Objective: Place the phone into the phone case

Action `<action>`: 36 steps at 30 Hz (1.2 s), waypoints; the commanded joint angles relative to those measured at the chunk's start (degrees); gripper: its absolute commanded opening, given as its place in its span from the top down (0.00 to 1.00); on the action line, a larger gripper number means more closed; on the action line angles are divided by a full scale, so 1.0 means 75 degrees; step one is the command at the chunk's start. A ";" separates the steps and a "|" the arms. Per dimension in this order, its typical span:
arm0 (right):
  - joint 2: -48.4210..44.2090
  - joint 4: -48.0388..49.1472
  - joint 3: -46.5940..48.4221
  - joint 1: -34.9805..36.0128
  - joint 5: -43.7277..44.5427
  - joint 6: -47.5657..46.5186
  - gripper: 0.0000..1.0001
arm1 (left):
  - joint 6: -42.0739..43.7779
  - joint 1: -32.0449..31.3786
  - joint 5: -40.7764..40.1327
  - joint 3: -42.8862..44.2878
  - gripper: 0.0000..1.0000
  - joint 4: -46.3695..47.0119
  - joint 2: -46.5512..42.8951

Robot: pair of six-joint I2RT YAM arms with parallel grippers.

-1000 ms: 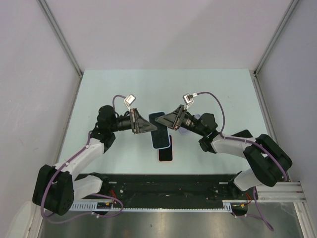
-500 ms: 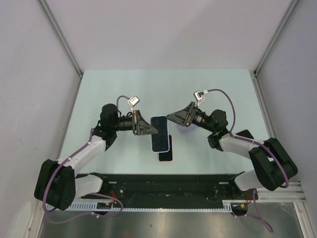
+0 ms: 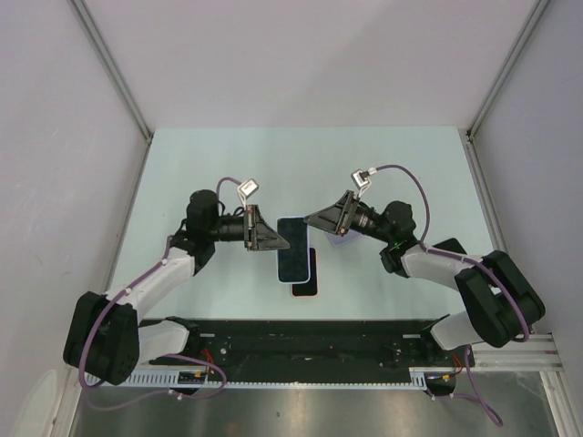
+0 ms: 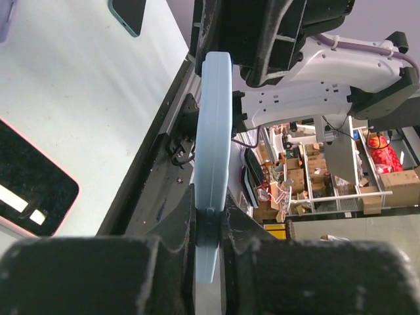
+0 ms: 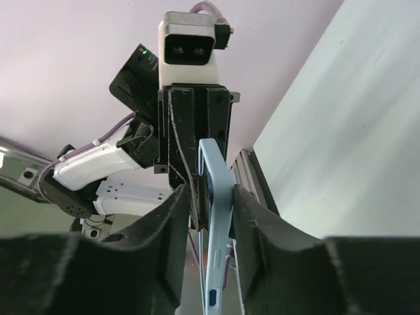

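Note:
A light blue phone case (image 3: 293,248) hangs above the table's middle, and a dark phone face shows inside its rim. My left gripper (image 3: 279,240) is shut on the case's left long edge. In the left wrist view the case (image 4: 215,131) runs edge-on out of the gripper (image 4: 210,220). My right gripper (image 3: 313,221) is at the case's upper right corner. In the right wrist view its fingers (image 5: 210,191) close on the two faces of the case (image 5: 222,216), and a dark strip of the phone shows on the case's left side.
A pink-edged phone (image 3: 307,284) lies screen-up on the table under the held case, also in the left wrist view (image 4: 29,190). A lavender case (image 3: 339,240) lies below my right gripper. A dark teal phone (image 4: 128,12) lies farther out. The black rail (image 3: 301,341) runs along the near edge.
My right arm drew back to the right and its jaws widened, then narrowed again on the case. The case shifted slightly down, and my left gripper kept its hold.

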 commanded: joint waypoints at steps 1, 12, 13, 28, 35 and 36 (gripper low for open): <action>-0.0282 -0.0412 0.0399 0.0260 0.0139 -0.0837 0.76 | 0.0982 -0.0019 -0.0548 0.0591 1.00 -0.0961 -0.0004; -0.1244 -0.4502 0.1898 0.1372 0.1475 -0.4050 1.00 | 0.2392 -0.0019 -0.2028 0.1072 1.00 -0.3578 0.0922; -0.1268 -0.4644 0.1911 0.1420 0.1581 -0.4168 1.00 | 0.2393 -0.0019 -0.2017 0.1060 1.00 -0.3555 0.0980; -0.2064 -0.5911 0.1034 0.1034 0.0505 -0.3678 0.25 | 0.0917 0.0239 -0.1501 0.0791 1.00 -0.1460 -0.0307; -0.2521 -0.5712 0.0236 0.1081 0.0445 -0.3081 0.19 | 0.0131 0.0368 -0.1606 0.0743 1.00 -0.0718 -0.0800; -0.2522 -0.5630 0.0213 0.1093 0.0422 -0.3010 0.19 | 0.0061 0.0391 -0.1595 0.0755 1.00 -0.0707 -0.0812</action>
